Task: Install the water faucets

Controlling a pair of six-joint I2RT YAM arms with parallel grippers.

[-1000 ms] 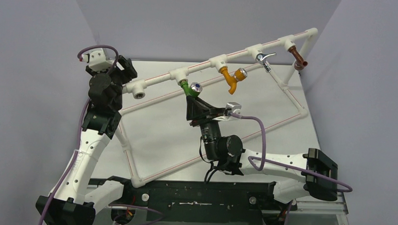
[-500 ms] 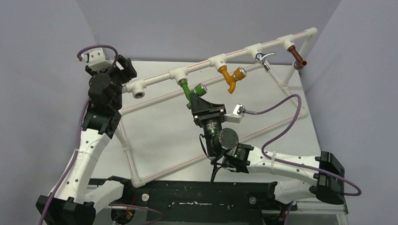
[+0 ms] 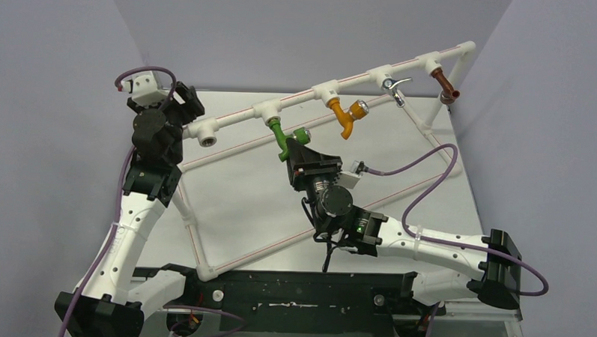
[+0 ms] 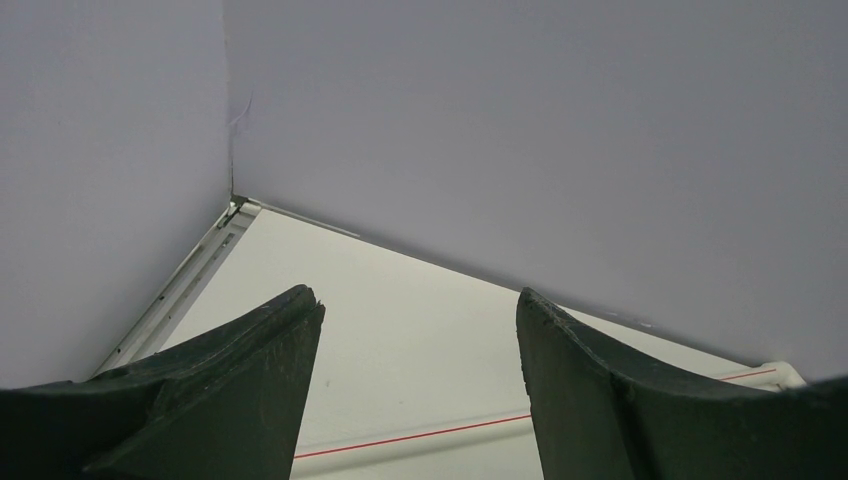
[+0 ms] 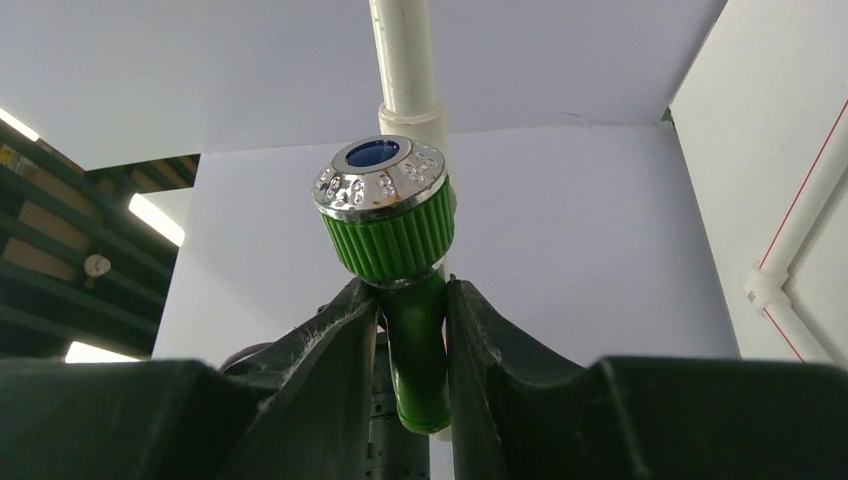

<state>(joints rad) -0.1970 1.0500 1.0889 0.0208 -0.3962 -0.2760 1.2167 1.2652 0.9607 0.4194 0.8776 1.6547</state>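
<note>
1. Your right fingers [image 5: 335, 350] are clenched on the green faucet [image 5: 400, 250], one on each side of its body, just under the ribbed knob.
2. The knob's silver cap with its blue centre tilts toward the right wrist camera, and a white pipe [image 5: 405, 60] runs straight up behind it.
3. From above, the green faucet [image 3: 284, 142] hangs below the white pipe rail [image 3: 313, 94], and its stem meets a tee fitting [image 3: 270, 111] there. You can't tell how far in it is seated.
4. It sits left of the orange tap [image 3: 346, 119], with the chrome tap [image 3: 394, 88] farther along the rail.
5. Your right fingers [image 3: 300, 150] reach it from the near side, above the table [image 3: 242, 204].
6. Your left fingers [image 4: 250, 370] are released, spread with nothing between them.
7. From above, the left fingers [image 3: 187, 101] sit by the rail's left end, well apart from the green faucet.
</note>
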